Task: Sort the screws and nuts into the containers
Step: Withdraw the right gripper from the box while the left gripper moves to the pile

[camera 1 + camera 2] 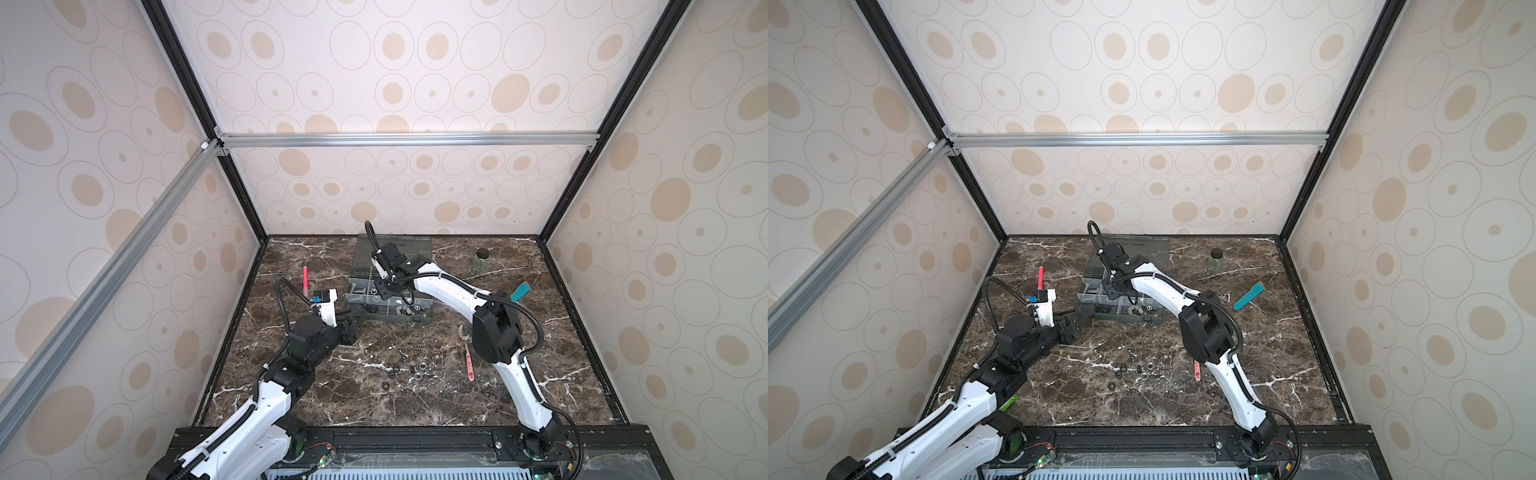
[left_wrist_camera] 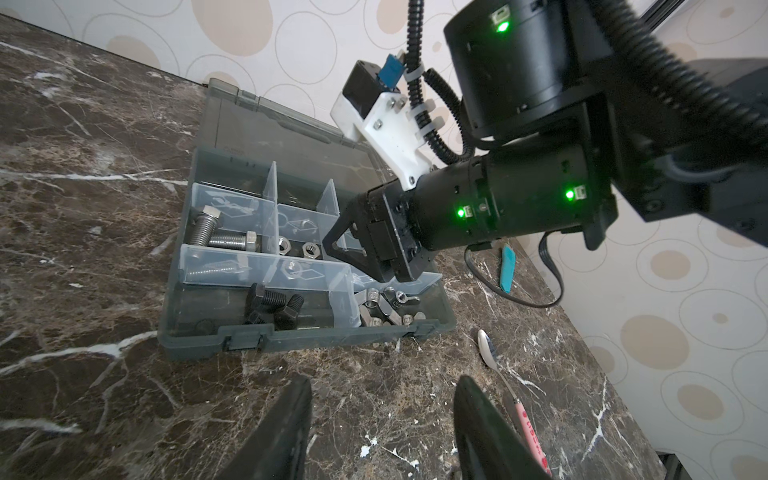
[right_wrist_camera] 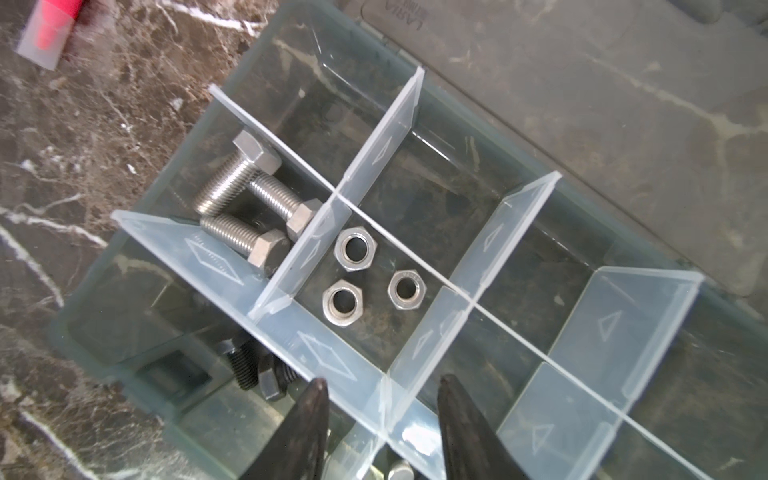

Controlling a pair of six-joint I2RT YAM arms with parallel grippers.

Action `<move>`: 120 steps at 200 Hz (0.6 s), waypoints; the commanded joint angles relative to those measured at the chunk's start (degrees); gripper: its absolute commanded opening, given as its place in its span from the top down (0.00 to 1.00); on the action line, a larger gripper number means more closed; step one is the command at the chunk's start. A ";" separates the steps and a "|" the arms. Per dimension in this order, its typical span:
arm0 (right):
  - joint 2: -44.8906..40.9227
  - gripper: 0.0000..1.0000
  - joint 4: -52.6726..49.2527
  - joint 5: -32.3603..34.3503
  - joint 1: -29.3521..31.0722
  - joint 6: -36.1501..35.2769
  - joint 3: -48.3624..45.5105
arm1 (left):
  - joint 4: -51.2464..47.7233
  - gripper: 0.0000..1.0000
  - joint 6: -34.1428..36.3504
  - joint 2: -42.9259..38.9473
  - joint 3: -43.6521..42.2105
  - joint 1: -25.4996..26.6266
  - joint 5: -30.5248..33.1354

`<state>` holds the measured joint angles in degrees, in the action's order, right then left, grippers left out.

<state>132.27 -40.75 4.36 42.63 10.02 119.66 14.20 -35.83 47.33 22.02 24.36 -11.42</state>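
Right gripper (image 3: 382, 380): jaws apart, empty, over box (image 3: 178, 162) divider. Three silver nuts (image 3: 355, 272) in compartment just ahead of fingertips; screws (image 3: 245, 199) in next compartment. Left gripper (image 2: 384, 380): jaws apart, empty, box ahead.

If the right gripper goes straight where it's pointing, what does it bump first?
Probably the clear divider just ahead of the right gripper, beside the three silver nuts; depth is unclear.

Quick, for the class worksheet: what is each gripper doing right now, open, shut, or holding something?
Left gripper: open, holding nothing.
Right gripper: open, holding nothing, over the organizer box.
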 commanded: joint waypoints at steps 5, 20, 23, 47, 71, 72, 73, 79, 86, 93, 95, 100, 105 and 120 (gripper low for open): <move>-4.65 0.53 0.56 0.12 -0.21 0.26 -1.72 | 0.47 0.45 -0.90 0.19 0.23 -0.37 0.22; -5.93 0.53 1.06 0.21 -0.31 0.24 -2.87 | 0.57 0.45 -0.90 0.23 0.30 -0.37 0.09; -6.21 0.53 1.18 0.21 -0.27 0.18 -3.15 | 0.57 0.45 -0.88 0.34 0.30 -0.41 0.08; -8.82 0.53 2.11 0.47 -0.48 0.11 -5.52 | 0.37 0.45 -0.81 0.83 0.46 -0.43 0.06; -11.95 0.53 2.82 0.74 -0.58 0.04 -8.57 | -0.13 0.45 -0.25 1.69 1.00 -0.42 -0.14; -12.08 0.53 2.89 0.82 -0.60 0.02 -8.79 | -0.13 0.45 -0.22 1.75 1.05 -0.39 -0.16; -12.19 0.53 2.92 0.87 -0.61 -0.03 -8.89 | -0.13 0.45 -0.21 1.77 1.07 -0.38 -0.17; -13.27 0.53 3.09 1.06 -0.76 -0.09 -10.04 | -0.36 0.45 0.03 1.91 1.18 -0.39 -0.18; -14.46 0.53 3.34 1.27 -0.83 -0.21 -11.49 | -0.40 0.46 0.27 2.07 1.35 -0.37 -0.24; -15.83 0.53 3.62 1.48 -0.92 -0.33 -13.25 | -0.39 0.45 0.41 2.12 1.53 -0.41 -0.36; -16.30 0.53 3.72 1.58 -0.89 -0.37 -13.76 | -0.37 0.46 0.41 2.19 1.58 -0.42 -0.42; -17.41 0.53 4.02 1.68 -0.98 -0.39 -15.11 | -0.37 0.46 0.50 2.22 1.62 -0.38 -0.43; -18.65 0.53 4.31 1.83 -1.14 -0.49 -16.78 | -0.32 0.46 0.64 2.23 1.75 -0.33 -0.39; -22.60 0.53 5.55 2.44 -1.55 -0.46 -22.12 | -0.64 0.46 1.09 2.66 2.18 -0.28 -0.52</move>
<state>115.96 -36.58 5.08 42.11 9.91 103.83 14.11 -35.79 49.58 22.02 24.36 -11.51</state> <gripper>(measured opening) 0.468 0.541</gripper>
